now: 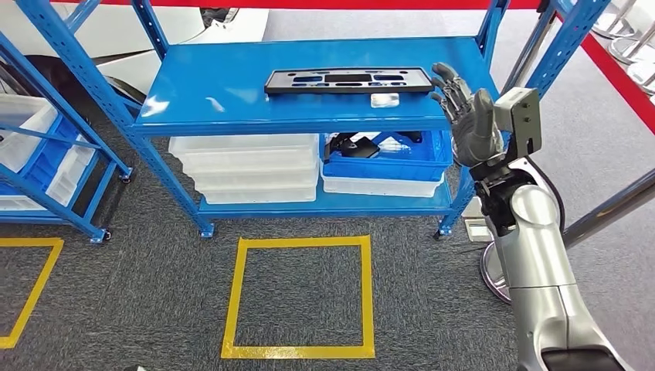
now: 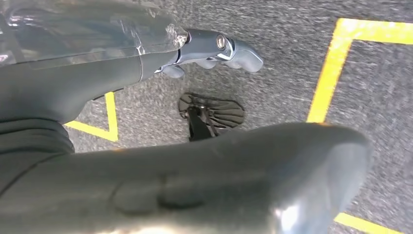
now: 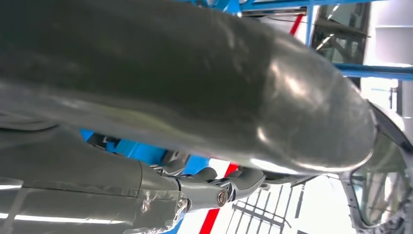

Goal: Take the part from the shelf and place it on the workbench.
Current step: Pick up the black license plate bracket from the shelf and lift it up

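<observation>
Fingers (image 1: 452, 89) spread, empty, beside black part (image 1: 347, 80) lying lengthwise along shelf (image 1: 232, 93).

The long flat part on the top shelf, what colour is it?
Black. The part lies on the blue shelf, clearest in the head view.

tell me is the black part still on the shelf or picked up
On the shelf: the black part lies flat on the top shelf, the right robot hand open beside it.
</observation>
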`<state>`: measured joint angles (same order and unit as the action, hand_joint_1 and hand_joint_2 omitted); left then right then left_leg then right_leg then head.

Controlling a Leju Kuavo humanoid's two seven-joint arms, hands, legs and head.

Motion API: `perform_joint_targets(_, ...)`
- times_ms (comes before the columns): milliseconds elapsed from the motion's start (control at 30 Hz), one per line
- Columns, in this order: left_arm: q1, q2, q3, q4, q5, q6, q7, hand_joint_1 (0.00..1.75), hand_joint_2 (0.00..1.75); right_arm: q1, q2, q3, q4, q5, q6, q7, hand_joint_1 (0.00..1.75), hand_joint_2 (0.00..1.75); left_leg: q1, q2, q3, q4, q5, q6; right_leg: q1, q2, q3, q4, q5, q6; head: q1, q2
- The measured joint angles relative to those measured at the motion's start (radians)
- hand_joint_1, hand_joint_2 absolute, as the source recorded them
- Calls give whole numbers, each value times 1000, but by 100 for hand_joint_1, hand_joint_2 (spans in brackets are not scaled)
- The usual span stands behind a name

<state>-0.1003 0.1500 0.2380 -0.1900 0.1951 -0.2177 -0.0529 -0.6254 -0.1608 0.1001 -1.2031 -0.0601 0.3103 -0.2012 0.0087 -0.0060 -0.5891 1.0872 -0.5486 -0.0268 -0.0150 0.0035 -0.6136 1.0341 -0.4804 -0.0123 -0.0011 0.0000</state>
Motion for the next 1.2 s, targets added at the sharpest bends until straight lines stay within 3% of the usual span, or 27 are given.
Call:
perform_joint_targets(67,2,0,0,0,1,0,0,0,0,0,5,1,0,-1,3,2,0,0,3,1,-66,125,-48,-9,0,-3,12,-2,-8,-9,-14,0)
perform_joint_targets(133,5,-1,0,0,2,1,1,0,0,2,9,3,0,-1,4,6,0,0,5,1,-129,219,-62,-13,0,-3,24,-2,-18,-12,-22,0)
perform_joint_targets(167,6,-1,0,1,3,1,1,0,0,3,11,3,0,-1,5,8,0,0,6,1,-136,213,-39,-12,0,-2,33,-2,-24,-12,-27,0)
perform_joint_targets(200,7,-1,0,1,3,1,1,0,0,3,12,3,-1,-1,5,10,0,0,6,1,-124,169,3,-10,0,-1,43,-2,-31,-10,-32,0)
perform_joint_targets(267,7,0,0,1,3,1,1,0,0,3,14,4,-2,-3,5,14,0,0,4,1,-79,38,84,-2,1,0,60,-2,-46,-3,-43,0)
perform_joint_targets(300,8,0,0,1,3,1,1,0,0,3,14,4,-2,-4,5,16,0,0,2,1,-61,-10,101,3,2,1,64,-2,-51,2,-46,0)
perform_joint_targets(400,8,0,0,2,2,1,1,0,0,4,14,4,-5,-8,4,25,0,0,-5,2,-48,-46,92,17,2,3,63,-7,-56,18,-42,0)
perform_joint_targets(500,8,0,0,1,2,1,1,0,0,4,14,4,-13,-11,4,26,0,0,0,3,-36,-60,90,28,1,2,64,5,-71,31,-37,0)
perform_joint_targets(567,7,0,0,1,2,1,1,0,0,3,13,4,-16,-12,3,27,0,0,3,3,-23,-69,85,38,0,1,23,93,-109,35,-26,0)
perform_joint_targets(633,7,-1,0,1,2,1,1,0,0,7,12,4,-17,-12,2,29,0,0,1,3,-11,-69,76,46,0,1,-56,227,-152,38,-13,0)
perform_joint_targets(667,7,-1,0,2,2,1,1,0,0,11,12,4,-17,-12,2,32,0,0,1,3,-6,-69,71,47,0,1,-87,268,-153,39,-8,0)
perform_joint_targets(700,8,-1,0,2,2,1,1,0,0,15,12,4,-17,-13,2,36,0,0,0,3,1,-68,65,47,0,1,-103,276,-135,39,-2,0)
perform_joint_targets(767,8,-2,0,2,1,1,1,0,0,17,12,4,-20,-17,3,44,0,0,1,1,19,-64,49,43,0,0,-79,176,-46,36,7,0)
perform_joint_targets(833,7,-2,0,2,0,1,1,0,0,18,13,5,-25,-21,2,49,0,0,-1,0,31,-59,34,34,3,-1,-36,59,12,29,14,0)
perform_joint_targets(933,5,-2,0,2,-3,1,0,0,0,24,13,5,-31,-23,-2,52,0,0,-2,1,34,-60,24,18,9,1,-19,16,8,15,12,0)
perform_joint_targets(1033,2,-2,0,2,-6,1,0,0,0,27,14,6,-40,-25,-5,52,0,0,-1,2,31,-31,0,0,2,1,0,3,3,1,4,0)
perform_joint_targets(1067,1,-2,0,2,-7,1,-1,0,0,27,15,6,-42,-25,-5,53,0,0,0,2,11,15,-20,-5,0,0,8,-1,0,-4,-2,0)
perform_joint_targets(1133,3,-3,0,2,-7,1,-1,0,0,30,17,6,-44,-26,-6,53,0,0,3,2,-61,146,-63,-11,1,-1,20,-2,-10,-11,-16,0)
perform_joint_targets(1167,5,-3,-1,2,-7,1,-1,0,0,33,18,6,-44,-27,-7,53,0,0,3,2,-97,198,-71,-13,1,-1,26,-2,-16,-13,-20,0)
perform_joint_targets(1200,6,-3,-1,2,-7,1,-1,0,0,36,19,6,-44,-27,-8,53,0,0,4,2,-118,218,-59,-13,1,0,33,-2,-22,-13,-25,0)
